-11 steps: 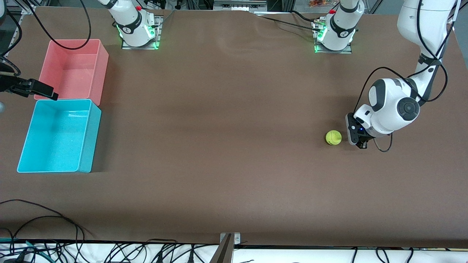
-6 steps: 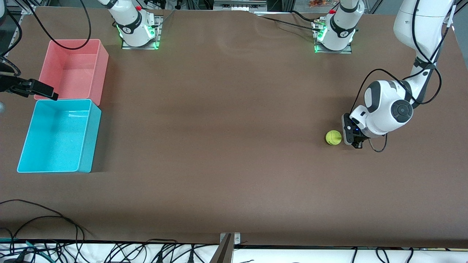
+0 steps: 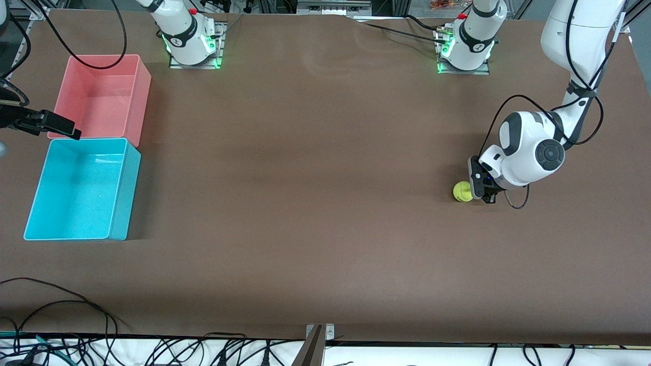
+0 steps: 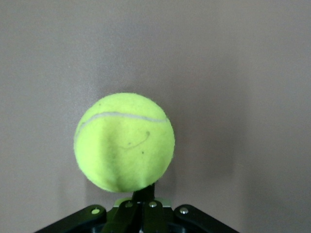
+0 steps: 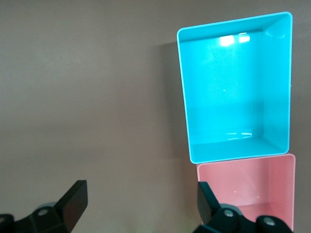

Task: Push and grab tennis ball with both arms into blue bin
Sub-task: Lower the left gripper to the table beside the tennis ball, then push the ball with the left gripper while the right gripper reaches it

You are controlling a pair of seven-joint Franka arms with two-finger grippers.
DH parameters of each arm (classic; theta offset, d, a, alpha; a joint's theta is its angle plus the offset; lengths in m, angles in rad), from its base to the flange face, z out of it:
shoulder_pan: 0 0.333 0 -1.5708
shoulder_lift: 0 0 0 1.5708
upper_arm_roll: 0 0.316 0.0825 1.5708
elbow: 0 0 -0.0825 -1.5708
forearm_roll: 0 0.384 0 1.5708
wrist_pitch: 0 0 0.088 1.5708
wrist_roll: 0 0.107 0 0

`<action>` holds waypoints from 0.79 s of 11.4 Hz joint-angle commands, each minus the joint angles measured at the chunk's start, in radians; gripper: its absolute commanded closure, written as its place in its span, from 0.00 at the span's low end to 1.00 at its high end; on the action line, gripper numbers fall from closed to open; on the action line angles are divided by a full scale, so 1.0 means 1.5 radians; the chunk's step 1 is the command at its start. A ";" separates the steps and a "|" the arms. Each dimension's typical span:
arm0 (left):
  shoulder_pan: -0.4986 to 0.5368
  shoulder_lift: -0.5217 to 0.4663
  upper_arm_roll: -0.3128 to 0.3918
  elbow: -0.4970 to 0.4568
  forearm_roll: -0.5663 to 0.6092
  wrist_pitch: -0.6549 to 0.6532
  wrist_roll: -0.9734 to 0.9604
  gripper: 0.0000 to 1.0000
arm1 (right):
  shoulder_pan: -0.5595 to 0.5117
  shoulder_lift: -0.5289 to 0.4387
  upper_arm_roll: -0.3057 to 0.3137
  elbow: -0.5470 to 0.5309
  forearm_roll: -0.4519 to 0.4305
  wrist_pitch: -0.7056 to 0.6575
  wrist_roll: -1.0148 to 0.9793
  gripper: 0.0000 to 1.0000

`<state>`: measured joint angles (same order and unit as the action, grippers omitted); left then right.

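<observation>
In the front view, the tennis ball lies on the brown table toward the left arm's end, well apart from the blue bin at the right arm's end. The left gripper sits low, right against the ball, apparently touching it. The pink bin stands just beside the blue bin, farther from the camera. The right gripper hangs at the frame's edge over where the two bins meet.

In the left wrist view, the ball fills the middle, directly ahead of the left gripper's closed fingertips.

In the right wrist view, the right gripper's fingers are spread wide, empty, above bare table, with the blue bin and pink bin both empty.
</observation>
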<state>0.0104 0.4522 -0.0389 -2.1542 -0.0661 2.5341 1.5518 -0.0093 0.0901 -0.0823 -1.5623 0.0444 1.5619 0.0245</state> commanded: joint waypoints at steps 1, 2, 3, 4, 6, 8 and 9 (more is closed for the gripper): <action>-0.038 0.005 0.002 0.000 -0.023 0.019 -0.066 1.00 | -0.005 0.006 0.002 0.014 0.006 -0.003 -0.010 0.00; -0.071 0.011 -0.008 0.005 -0.023 0.021 -0.153 1.00 | -0.005 0.009 0.002 0.014 0.006 -0.003 -0.010 0.00; -0.100 0.018 -0.037 0.009 -0.017 0.021 -0.260 1.00 | -0.005 0.011 0.001 0.014 0.006 -0.003 -0.011 0.00; -0.120 0.017 -0.049 0.016 0.003 0.021 -0.332 1.00 | -0.005 0.011 0.001 0.014 0.006 -0.003 -0.010 0.00; -0.117 0.002 -0.049 0.016 0.039 0.021 -0.352 1.00 | -0.005 0.011 0.001 0.014 0.006 -0.003 -0.010 0.00; -0.113 -0.012 -0.048 0.009 0.039 0.017 -0.348 1.00 | -0.005 0.011 0.001 0.014 0.006 -0.003 -0.010 0.00; -0.109 -0.022 -0.048 0.004 0.039 0.013 -0.348 0.91 | -0.005 0.011 0.001 0.014 0.006 -0.004 -0.010 0.00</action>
<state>-0.1773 0.4619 -0.1128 -2.1327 -0.0345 2.5682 1.0297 -0.0098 0.0996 -0.0828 -1.5623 0.0443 1.5620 0.0245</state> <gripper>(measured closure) 0.991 0.000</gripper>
